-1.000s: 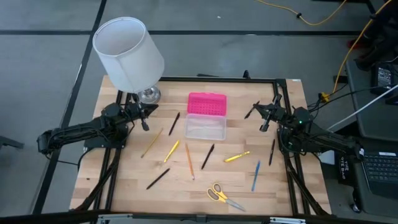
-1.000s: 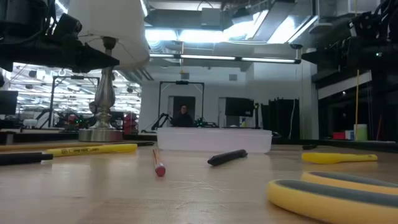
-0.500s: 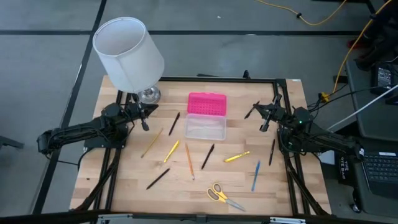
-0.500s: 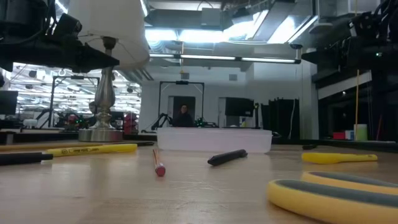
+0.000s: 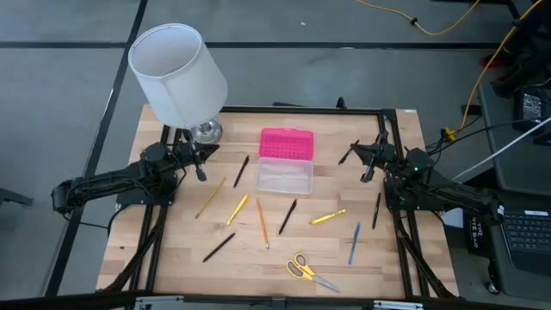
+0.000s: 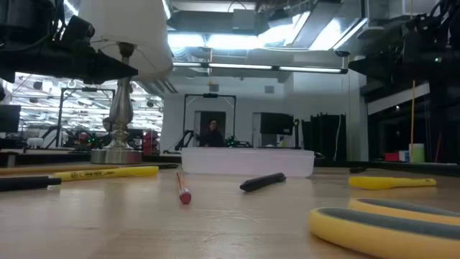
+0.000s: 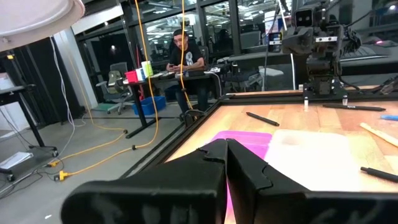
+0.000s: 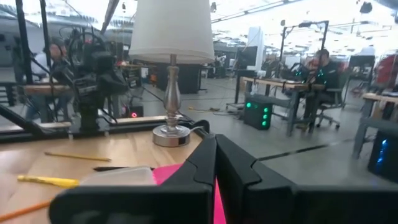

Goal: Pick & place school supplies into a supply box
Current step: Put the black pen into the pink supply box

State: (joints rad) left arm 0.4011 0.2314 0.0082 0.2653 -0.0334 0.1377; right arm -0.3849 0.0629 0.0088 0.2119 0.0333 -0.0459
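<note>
Even overhead light; low view's near scissors [image 6: 388,219] blur (too close).

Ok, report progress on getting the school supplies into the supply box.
Nothing is packed yet. The supply box sits open, pink lid folded back, apparently empty. Nothing is in hand: left claw and right claw are shut, flanking the box. Left to do: the scissors, blue pen, and the other pens and pencils scattered on the table.

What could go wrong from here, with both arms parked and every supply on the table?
The supply box is small and light-looking; a pen dropped off-centre may miss or nudge it. The lamp overhangs the left gripper, so a high lift could clip it. The scissors lie flat, hard to grip. Right gripper waits shut.
</note>
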